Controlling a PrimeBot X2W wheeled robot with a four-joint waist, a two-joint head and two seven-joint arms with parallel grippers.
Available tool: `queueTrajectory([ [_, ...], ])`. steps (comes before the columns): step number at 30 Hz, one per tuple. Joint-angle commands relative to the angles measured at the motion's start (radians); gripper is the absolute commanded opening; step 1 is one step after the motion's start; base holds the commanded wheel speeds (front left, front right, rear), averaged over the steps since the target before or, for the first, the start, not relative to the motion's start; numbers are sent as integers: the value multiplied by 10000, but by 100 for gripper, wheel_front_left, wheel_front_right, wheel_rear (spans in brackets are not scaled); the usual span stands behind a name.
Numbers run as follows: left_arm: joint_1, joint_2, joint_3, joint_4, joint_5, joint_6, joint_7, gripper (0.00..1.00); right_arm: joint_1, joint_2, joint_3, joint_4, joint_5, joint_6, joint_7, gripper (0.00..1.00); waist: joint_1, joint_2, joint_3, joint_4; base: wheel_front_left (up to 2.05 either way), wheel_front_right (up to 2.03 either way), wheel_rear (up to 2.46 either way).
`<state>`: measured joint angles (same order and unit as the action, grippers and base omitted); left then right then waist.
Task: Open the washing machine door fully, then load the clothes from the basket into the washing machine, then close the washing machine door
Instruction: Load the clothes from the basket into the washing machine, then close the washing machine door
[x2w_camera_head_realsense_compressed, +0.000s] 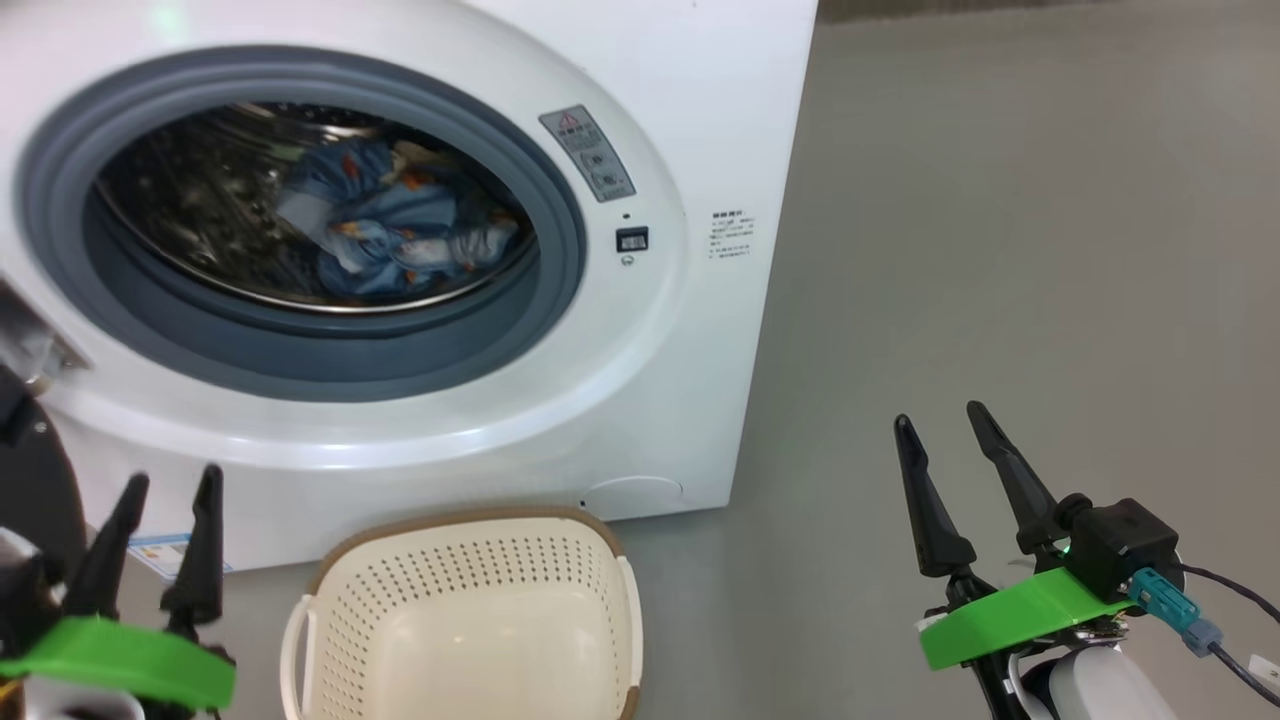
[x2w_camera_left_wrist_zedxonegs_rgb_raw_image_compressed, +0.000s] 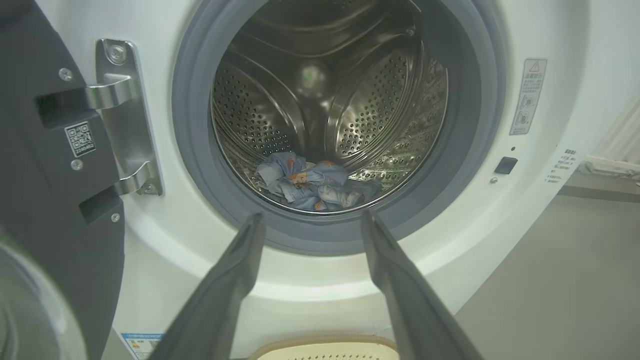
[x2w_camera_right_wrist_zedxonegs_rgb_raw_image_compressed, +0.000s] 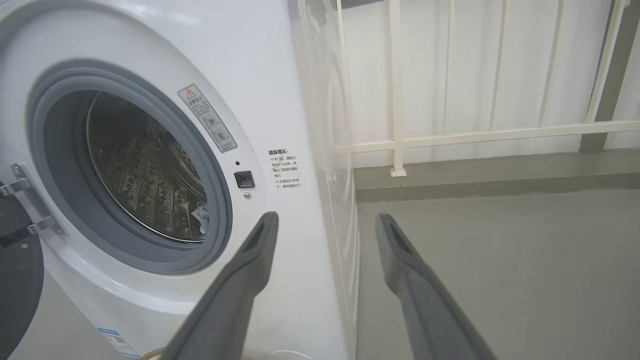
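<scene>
**Q.** What is shown in the head view, and how far along is the task judged to be?

**A.** One washing machine is shown with its round opening uncovered. The washing machine door is swung out to the left, and a dark edge of it is seen at the lower left. The clothes are lodged inside the drum as one blue bundle; the separate garments cannot be counted. One basket is set on the floor just in front of the machine, and nothing is seen in the part of it that is in view. Opening and loading are therefore judged done, and closing the door is left. Two tools are counted, the left tool and the right tool. Each is shown with its two fingers spread apart and nothing held.

**Q.** What is added by the left wrist view?

**A.** The left tool is aimed at the opening from outside the seal. The bundle is seen at the bottom of the drum. At the left, the door's dark inner face is carried on one steel hinge plate with two arms.

**Q.** And by the right wrist view?

**A.** The right tool is pointed past the machine's front right corner, over bare floor, with its fingers parted. One white railing is seen behind. A scrap of cloth is glimpsed at the drum's lower edge.
</scene>
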<state>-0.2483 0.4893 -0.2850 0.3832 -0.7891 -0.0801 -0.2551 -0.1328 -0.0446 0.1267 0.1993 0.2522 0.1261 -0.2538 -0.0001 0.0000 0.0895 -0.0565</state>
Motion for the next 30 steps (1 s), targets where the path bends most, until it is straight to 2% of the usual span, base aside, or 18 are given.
queueTrajectory([
  [1, 87, 301, 581, -362, 215, -24, -66, 100, -34, -56, 171, -189, -35, 46, -80, 100, 1, 0, -244, 122, 0, 0, 0],
  [15, 1382, -247, 1343, -1333, 855, 109, -66, 100, 159, -56, 92, -57, -111, 46, -80, 100, 1, 0, -658, 213, 0, 0, 0],
  [30, 1464, -243, 1550, -1451, 911, 24, -66, 100, 115, -56, 62, -133, -116, 46, -80, 100, 1, 0, -505, 277, 0, 0, 0],
])
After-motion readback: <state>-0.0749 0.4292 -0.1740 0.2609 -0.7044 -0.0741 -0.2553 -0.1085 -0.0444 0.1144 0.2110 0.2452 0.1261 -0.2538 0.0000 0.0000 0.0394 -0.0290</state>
